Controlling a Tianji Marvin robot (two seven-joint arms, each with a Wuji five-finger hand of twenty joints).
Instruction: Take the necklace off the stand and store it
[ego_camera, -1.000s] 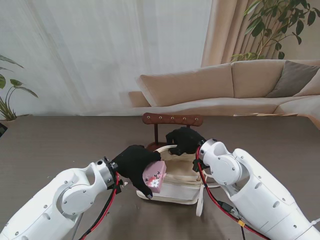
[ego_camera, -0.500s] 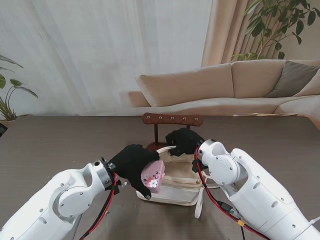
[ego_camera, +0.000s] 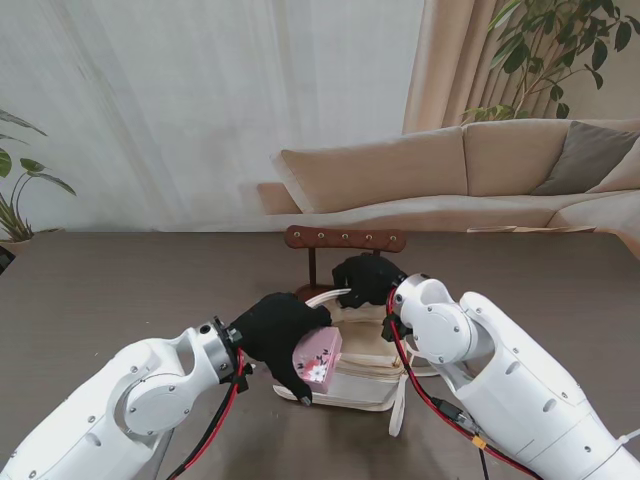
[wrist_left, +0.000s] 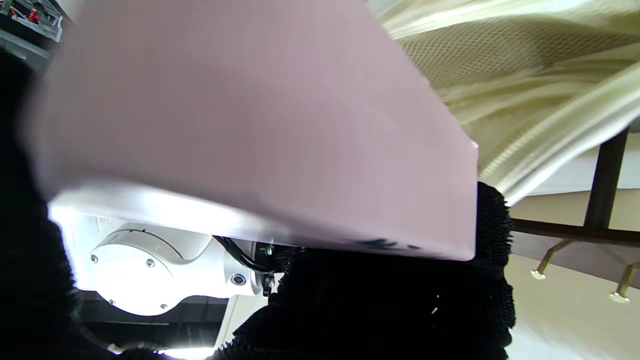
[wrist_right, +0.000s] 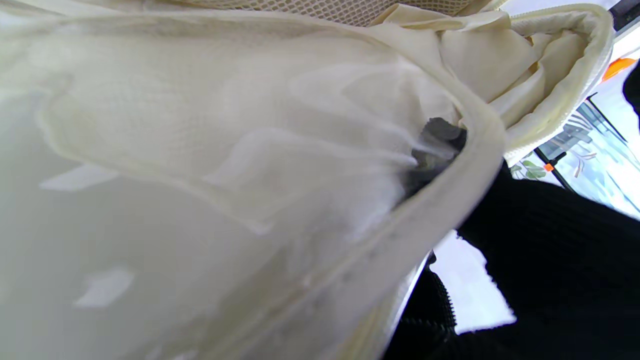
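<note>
Seeing worktop (ego_camera: 120, 290), then cream pouch (ego_camera: 355, 375) before wooden stand (ego_camera: 345, 238). Our right hand (ego_camera: 365, 278) fingers clamp the pouch rim; left hand (ego_camera: 275, 335) fingers clamp pink box (ego_camera: 318, 358) over pouch. Necklace: can't make out.

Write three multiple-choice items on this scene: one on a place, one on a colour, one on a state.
1. Where is the wooden stand?
A. farther from me than the cream bag
B. nearer to me than the bag
C. on the sofa

2. What colour is the box in the left robot hand?
A. blue
B. pink
C. green

3. What is the right robot hand doing?
A. resting flat on the table
B. holding the box
C. gripping the bag's rim

Answers: 1 A, the stand sits beyond the bag. 2 B, both views show pink. 3 C, its fingers close on the raised rim.
</note>
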